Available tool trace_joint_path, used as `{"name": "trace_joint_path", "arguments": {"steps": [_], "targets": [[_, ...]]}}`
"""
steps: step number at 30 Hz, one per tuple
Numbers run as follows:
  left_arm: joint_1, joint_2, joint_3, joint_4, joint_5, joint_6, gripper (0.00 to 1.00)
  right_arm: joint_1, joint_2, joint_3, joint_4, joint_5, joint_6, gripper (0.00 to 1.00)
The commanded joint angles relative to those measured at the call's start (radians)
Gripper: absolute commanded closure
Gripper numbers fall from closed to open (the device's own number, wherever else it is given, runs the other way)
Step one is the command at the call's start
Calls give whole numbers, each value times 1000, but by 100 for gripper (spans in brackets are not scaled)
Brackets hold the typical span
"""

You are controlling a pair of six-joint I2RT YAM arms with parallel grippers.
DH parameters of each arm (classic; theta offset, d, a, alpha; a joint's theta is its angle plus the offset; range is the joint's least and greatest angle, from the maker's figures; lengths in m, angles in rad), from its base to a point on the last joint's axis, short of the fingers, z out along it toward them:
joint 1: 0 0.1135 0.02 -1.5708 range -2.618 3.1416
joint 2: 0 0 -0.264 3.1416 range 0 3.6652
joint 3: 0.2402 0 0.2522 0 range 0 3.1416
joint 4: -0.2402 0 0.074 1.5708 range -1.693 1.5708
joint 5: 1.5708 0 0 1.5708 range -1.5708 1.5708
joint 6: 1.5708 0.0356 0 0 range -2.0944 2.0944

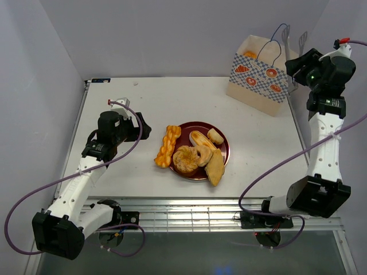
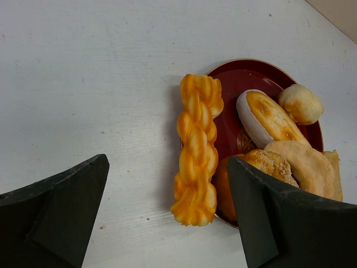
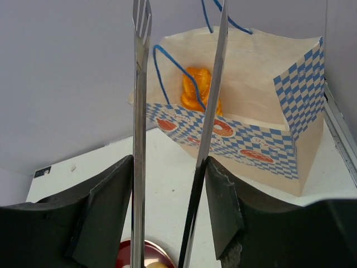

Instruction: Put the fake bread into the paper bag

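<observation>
Right end effector (image 3: 169, 167) grips tongs (image 3: 139, 111); its camera shows pastry (image 3: 198, 89) in bag (image 3: 262, 84).

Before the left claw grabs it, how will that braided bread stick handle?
The braided stick looks moulded and glossy: probably stiff, maybe slippery. Its bumpy shape likely won't roll. It touches the red plate, so pushing might shift that.

The paper bag (image 3: 262, 167) hides most of one pastry (image 3: 193, 85).
</observation>
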Motion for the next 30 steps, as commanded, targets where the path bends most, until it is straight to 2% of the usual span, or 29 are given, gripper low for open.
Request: {"name": "trace_joint_path", "arguments": {"steps": [1,10,14,18,19,21,24,30], "targets": [[-3,-30,35,-3,-16,7,2,2,-150,-63,49,-49,-4,41],[-3,-36,35,-4,-39,5,2,64,-424,-323,21,-92,-29,42],[-3,-48,35,-6,-40,5,2,91,-559,-376,-34,-77,-80,42],[-3,-56,35,-9,-79,10,2,113,-662,-452,-66,-129,-85,42],[-3,-56,37,-9,-65,14,16,131,-680,-490,-68,-157,-80,43],[-3,-62,37,-6,-49,20,21,152,-720,-518,-89,-181,-82,43],[-3,-62,37,-6,-86,16,11,200,-746,-563,-126,-229,-125,44],[-5,-67,37,-14,-149,13,6,286,-768,-647,-181,-319,-181,44]]}}
